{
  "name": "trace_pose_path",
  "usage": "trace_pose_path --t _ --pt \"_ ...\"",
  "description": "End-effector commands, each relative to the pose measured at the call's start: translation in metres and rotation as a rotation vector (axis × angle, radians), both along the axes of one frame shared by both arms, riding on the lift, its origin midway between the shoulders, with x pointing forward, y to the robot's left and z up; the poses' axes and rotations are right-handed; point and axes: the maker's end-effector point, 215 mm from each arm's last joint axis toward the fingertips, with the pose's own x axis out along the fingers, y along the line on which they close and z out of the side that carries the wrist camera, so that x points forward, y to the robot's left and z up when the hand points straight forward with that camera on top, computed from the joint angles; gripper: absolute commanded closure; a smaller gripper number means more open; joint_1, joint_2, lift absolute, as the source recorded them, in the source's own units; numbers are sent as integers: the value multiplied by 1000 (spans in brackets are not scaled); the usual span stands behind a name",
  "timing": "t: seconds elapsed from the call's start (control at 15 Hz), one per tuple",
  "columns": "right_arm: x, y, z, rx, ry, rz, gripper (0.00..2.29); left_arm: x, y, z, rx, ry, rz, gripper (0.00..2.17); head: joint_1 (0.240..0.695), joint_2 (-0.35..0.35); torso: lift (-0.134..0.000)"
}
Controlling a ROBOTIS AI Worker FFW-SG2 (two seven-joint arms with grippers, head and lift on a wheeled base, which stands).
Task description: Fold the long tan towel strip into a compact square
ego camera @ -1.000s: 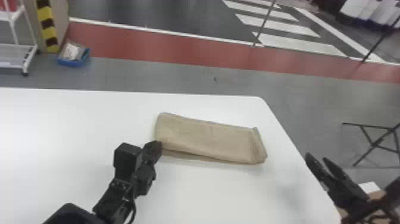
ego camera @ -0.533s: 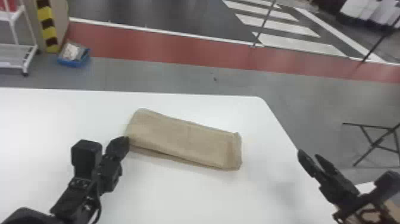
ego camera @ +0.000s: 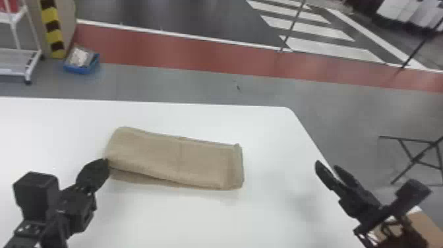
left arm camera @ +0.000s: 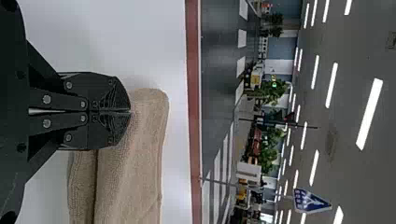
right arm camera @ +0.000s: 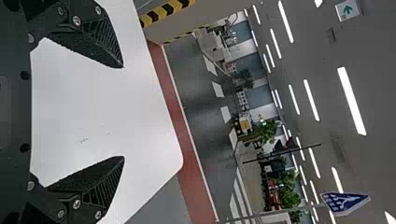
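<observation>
The tan towel [ego camera: 174, 161] lies on the white table as a folded strip, running from left to right with its right end slightly nearer. My left gripper [ego camera: 104, 161] is at the strip's left end, at the near corner. In the left wrist view my left gripper [left arm camera: 130, 111] has its fingertips together on the edge of the towel [left arm camera: 140, 154]. Over the table's right edge, apart from the towel, is my right gripper [ego camera: 326, 165]. In the right wrist view the right gripper [right arm camera: 123, 112] stands wide open with nothing between its fingers.
The white table [ego camera: 283, 138] has its far right corner beyond the towel. A cardboard box [ego camera: 425, 227] is at the lower right, below the right arm. A black folding stand [ego camera: 418, 158] stands on the floor at the right.
The towel has slid to the left across the table along with my left gripper, which keeps hold of its left end. My right gripper has shifted a little to the left.
</observation>
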Motion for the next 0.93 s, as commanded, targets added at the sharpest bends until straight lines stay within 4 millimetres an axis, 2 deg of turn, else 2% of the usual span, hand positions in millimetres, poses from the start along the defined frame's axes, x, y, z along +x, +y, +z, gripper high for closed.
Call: trace_pose_path --t 0.0,0.2,0.47,0.6,0.73,0.87 --pt "5 4 1 3 0 8 215 -19 -2 -1 -5 14 -13 1207 695 -350 -124" --pt "6 6 1 8 -2 10 215 -33 -14 -11 1 58 -37 1207 695 -350 -124" --pt "1 -5 7 7 -14 -10 215 -58 -30 -24 22 125 -67 1207 695 -350 -124" --pt "1 -5 7 7 -15 -12 215 -66 -27 -25 46 144 -76 1207 695 -350 -124" --pt "6 1 6 4 -11 1 215 -58 -19 -15 42 112 -58 1139 695 -350 -124" --pt "16 19 -2 26 12 34 215 -44 -9 10 23 25 -36 46 695 -350 -124"
